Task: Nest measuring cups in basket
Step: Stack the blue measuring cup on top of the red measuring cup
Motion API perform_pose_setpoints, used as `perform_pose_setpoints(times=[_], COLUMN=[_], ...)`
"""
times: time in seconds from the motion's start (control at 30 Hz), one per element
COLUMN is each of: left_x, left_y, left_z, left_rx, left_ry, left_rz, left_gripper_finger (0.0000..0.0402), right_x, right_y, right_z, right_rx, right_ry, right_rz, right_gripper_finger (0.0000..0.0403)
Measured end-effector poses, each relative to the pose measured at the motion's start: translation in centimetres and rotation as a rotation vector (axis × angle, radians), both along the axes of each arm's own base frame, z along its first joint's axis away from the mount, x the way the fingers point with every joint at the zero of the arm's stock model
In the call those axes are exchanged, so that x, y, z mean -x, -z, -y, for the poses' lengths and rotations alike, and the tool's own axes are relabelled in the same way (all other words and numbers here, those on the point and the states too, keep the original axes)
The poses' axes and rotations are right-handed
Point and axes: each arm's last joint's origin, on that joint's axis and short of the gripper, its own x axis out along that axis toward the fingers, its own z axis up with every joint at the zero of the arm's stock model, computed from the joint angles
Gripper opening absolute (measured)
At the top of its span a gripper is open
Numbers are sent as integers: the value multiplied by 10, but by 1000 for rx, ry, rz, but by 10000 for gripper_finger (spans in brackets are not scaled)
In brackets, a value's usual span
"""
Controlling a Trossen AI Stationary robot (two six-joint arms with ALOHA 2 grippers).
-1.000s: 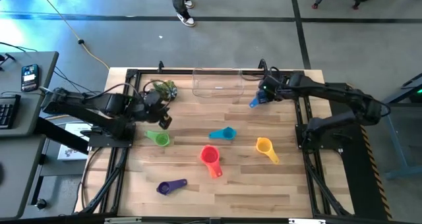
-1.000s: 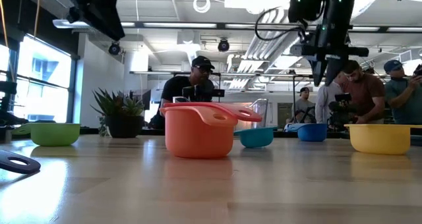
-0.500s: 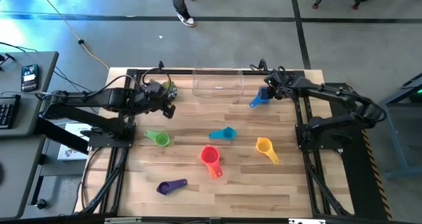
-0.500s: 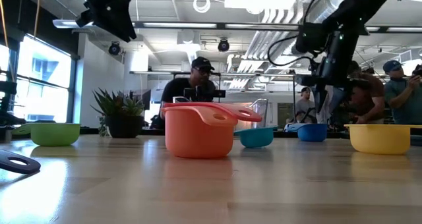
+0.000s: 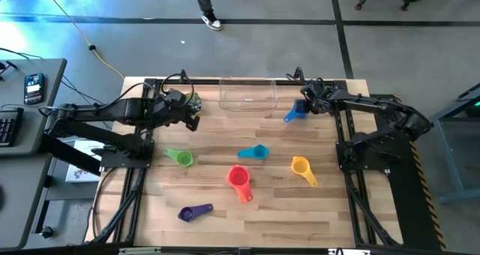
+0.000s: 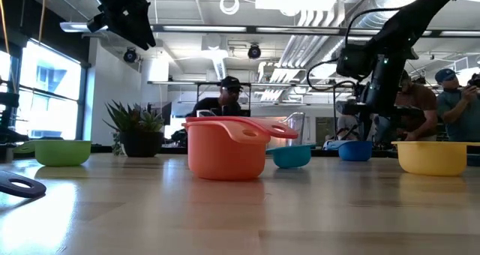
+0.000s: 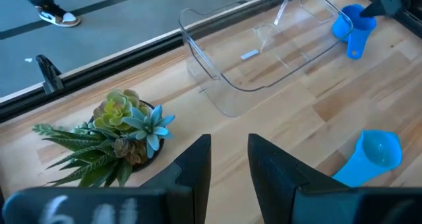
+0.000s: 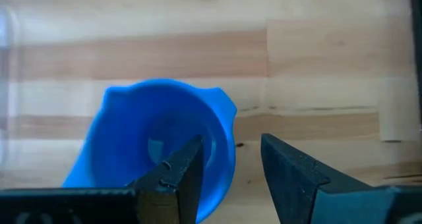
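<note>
Right pincer [image 5: 306, 105] is at the far right of the light wooden bench [image 5: 300, 210], low over the small blue plastic measuring cup [image 5: 293, 113]. Its fingers are parted: in the right wrist view one dark finger [image 8: 181, 174] sits over the cup's bowl, the other [image 8: 290, 171] is outside the rim, nothing gripped. That cup rests on the bench just beside the right end of the clear rectangular plastic basket [image 5: 247, 109], which stands at the far edge and holds no cups.

Left pincer [image 5: 190, 121] hangs above the bench at far left, next to the small spiky green potted plant [image 5: 193, 100], fingers slightly apart and holding nothing; its wrist view looks past them at plant, basket and two blue cups.

Other cups lie scattered, well apart, all on the bench:
- green plastic cup [image 5: 181, 157], left of middle
- teal-blue plastic cup [image 5: 253, 152], centre
- red plastic cup [image 5: 239, 180], just nearer than the teal one
- yellow plastic cup [image 5: 301, 167], right of centre
- purple plastic cup [image 5: 194, 211], near front left

Low view shows people [image 6: 442, 97] in the room behind.
</note>
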Motion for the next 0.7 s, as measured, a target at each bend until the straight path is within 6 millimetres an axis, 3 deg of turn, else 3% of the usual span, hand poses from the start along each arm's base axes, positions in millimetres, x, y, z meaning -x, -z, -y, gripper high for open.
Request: perform_pose_setpoints(times=[0.23,0.47,0.7], left_x=[0,0,0], left_y=[0,0,0], left_z=[0,0,1], left_rx=[1,7,8], left_ry=[21,25,41], left_rz=[-11,-11,-19], left_gripper_finger=[90,90,90], right_x=[-2,-2,-3], right_y=[10,10,7], right_z=[1,1,0], right_rx=[-42,-40,-38], right_ry=[-2,-13,-18], right_rz=[-26,-30,-20], right_gripper_finger=[125,15,5])
